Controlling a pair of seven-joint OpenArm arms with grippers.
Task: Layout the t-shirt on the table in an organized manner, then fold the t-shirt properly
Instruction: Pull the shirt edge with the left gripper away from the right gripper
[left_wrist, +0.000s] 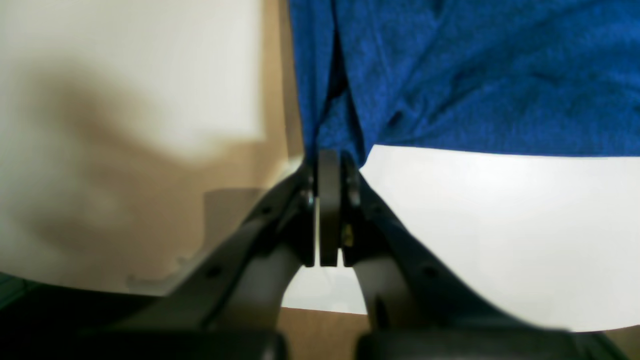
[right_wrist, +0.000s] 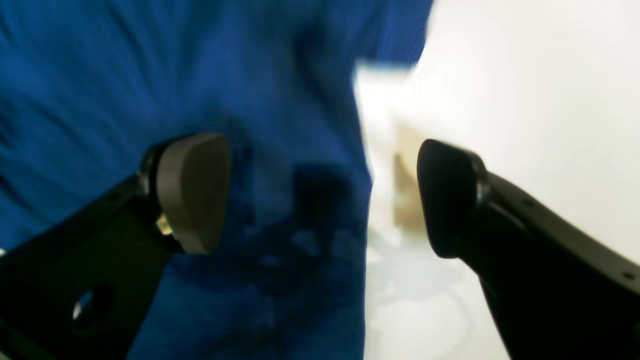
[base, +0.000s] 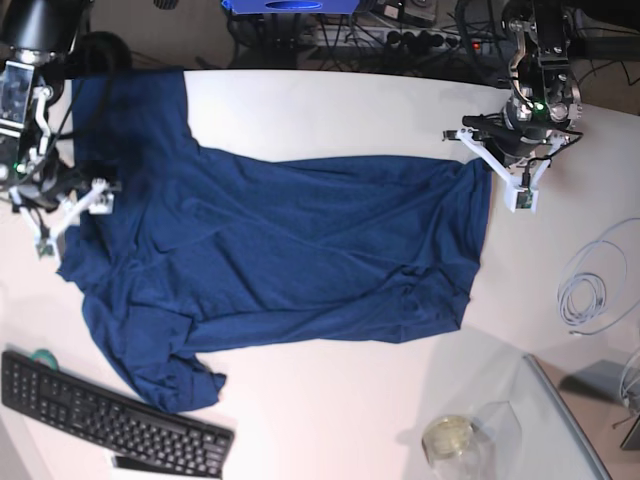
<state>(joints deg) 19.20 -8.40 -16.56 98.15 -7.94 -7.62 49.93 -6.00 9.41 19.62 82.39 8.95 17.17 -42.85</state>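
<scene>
Dark navy short-sleeved knit t-shirt (base: 290, 250) lies spread lengthwise across big white curved-edge table (base: 330, 110), still rumpled, sleeve near black keyboard (base: 110, 415) bunched.

Left gripper (left_wrist: 330, 165), at scene right: I read jaws clenched on shirt hem corner.

Right gripper (right_wrist: 320, 195), at scene left: jaws spread wide, grasping nothing, cloth under one finger (right_wrist: 192, 190).

Risks I see:
- one-sided pull from left gripper drags whole shirt, skews layout
- right gripper closing may catch double layer
- near sleeve could sweep keyboard

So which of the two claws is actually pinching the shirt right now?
The left gripper, at the t-shirt's hem end: its jaws are shut on a fold of fabric. The right gripper gapes open, holding nothing.
</scene>
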